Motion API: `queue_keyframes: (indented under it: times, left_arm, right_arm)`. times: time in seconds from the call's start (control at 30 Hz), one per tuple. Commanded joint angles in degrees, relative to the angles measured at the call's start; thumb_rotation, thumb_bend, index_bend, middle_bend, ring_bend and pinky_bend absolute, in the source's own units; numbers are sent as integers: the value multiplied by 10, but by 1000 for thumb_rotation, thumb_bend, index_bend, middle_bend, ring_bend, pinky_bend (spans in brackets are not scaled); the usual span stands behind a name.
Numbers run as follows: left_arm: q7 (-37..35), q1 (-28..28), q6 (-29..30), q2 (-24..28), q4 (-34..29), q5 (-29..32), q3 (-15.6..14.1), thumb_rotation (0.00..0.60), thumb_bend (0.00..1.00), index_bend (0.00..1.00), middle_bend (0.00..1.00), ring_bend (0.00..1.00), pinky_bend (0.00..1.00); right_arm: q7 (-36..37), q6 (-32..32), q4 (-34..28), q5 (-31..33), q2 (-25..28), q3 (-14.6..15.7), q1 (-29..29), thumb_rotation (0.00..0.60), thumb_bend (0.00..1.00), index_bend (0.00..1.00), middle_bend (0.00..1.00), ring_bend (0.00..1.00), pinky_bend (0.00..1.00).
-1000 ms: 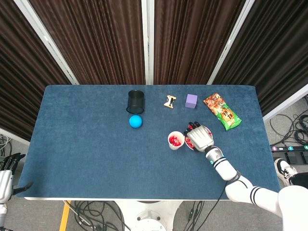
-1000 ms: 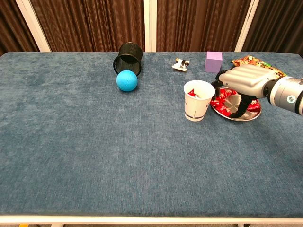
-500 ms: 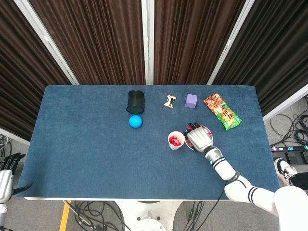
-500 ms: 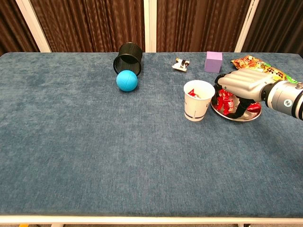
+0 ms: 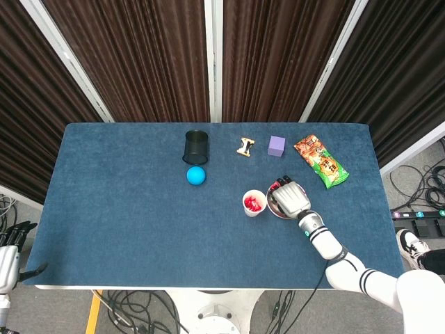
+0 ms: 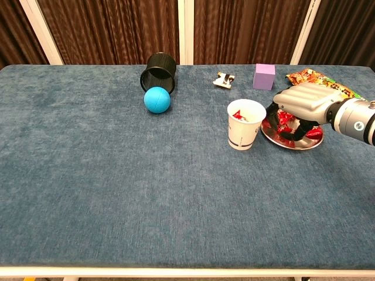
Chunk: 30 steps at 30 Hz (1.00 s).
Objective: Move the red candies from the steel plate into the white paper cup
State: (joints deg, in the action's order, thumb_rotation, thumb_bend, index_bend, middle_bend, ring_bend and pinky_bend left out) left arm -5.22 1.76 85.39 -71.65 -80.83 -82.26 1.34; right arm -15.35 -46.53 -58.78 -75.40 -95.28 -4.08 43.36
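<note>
Head view
- Right hand (image 5: 289,197): palm down over the steel plate (image 5: 273,211), covering most of it; fingers point to about 11 o'clock.
- White paper cup (image 5: 254,203): at 9 o'clock from the hand, just beside the plate, red pieces already inside.
- Left hand (image 5: 10,244): at the table's far left edge, well apart; the right hand is much the nearer.

Chest view
- Right hand (image 6: 304,102): fingers curl down among the red candies (image 6: 282,122); whether one is pinched I cannot tell.
- Steel plate (image 6: 304,144): under the hand, candies on both its left and right halves.
- Cup (image 6: 245,124): at 9 o'clock from the fingertips, upright, rim just beside the plate.
- Coming move: likely a short carry toward 9 o'clock.
</note>
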Motion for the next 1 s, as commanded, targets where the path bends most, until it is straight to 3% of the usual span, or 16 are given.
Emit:
queue_keyframes:
  times: [0.03, 0.4, 0.77, 1.0]
  left_arm:
    - [0, 0, 0, -1, 0, 0, 0, 600, 0, 238, 245, 149, 205]
    - [1, -2, -1, 0, 0, -1, 1, 600, 0, 238, 245, 149, 205]
    - [0, -3, 4, 2, -3, -4, 2, 600, 0, 238, 245, 149, 205]
    - [-2, -1, 7, 2, -4, -6, 1, 600, 0, 238, 244, 149, 205]
  right_arm:
    - [0, -1, 1, 0, 0, -1, -1, 600, 398, 561, 448, 212, 195]
    - [18, -37, -37, -3, 32, -20, -11, 600, 465, 605, 498, 261, 239]
    - [40, -116, -218, -30, 146, -58, -27, 600, 464, 608, 508, 261, 244]
    - [30, -115, -276, -53, 157, -55, -16, 600, 463, 609, 508, 259, 245]
